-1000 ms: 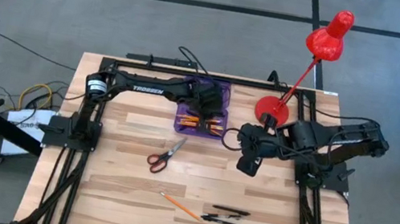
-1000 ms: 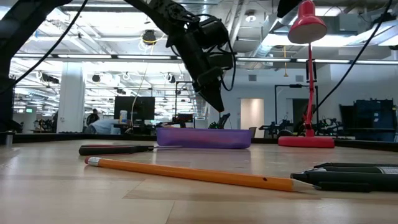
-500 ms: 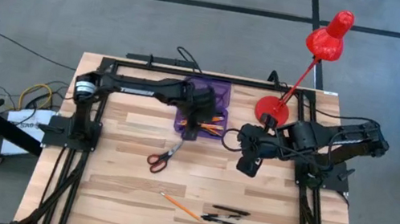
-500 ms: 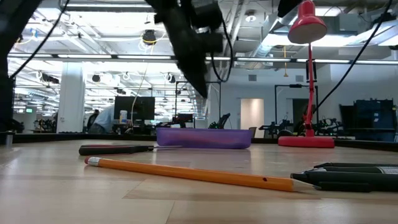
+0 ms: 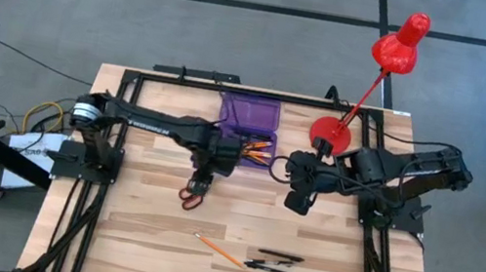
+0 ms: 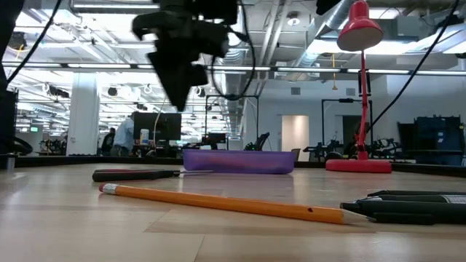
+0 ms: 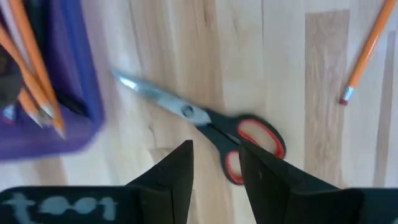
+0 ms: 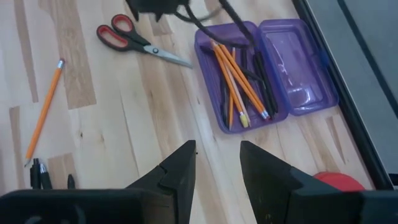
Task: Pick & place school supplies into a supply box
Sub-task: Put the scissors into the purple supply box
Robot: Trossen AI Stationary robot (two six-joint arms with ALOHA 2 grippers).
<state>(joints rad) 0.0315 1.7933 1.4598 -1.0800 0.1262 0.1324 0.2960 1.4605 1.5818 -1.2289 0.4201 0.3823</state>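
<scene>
The supply box (image 5: 247,129) is a purple case lying open at the table's far middle. Its tray (image 8: 239,78) holds orange pencils and black pens. Red-handled scissors (image 5: 192,195) lie flat on the wood near the box. My left gripper (image 5: 197,187) hangs open above them, pointing down, with its fingers over the handles (image 7: 255,144) and clear of them. One pencil (image 5: 219,250) and black pens (image 5: 272,260) lie near the table's front edge. My right gripper (image 5: 298,200) waits open in the air to the right of the box.
A red desk lamp stands with its base (image 5: 328,131) at the far right, beside the box, and its head leans out past the table. The black frame rails (image 5: 183,82) run along the table's edges. Bare wood lies between the scissors and the loose pencil.
My left gripper has swung away from over the supply box toward the table's near edge and a little left. It now hangs above the scissors and has tipped to point more steeply down. The scissors, pencil and pens have stayed put.
</scene>
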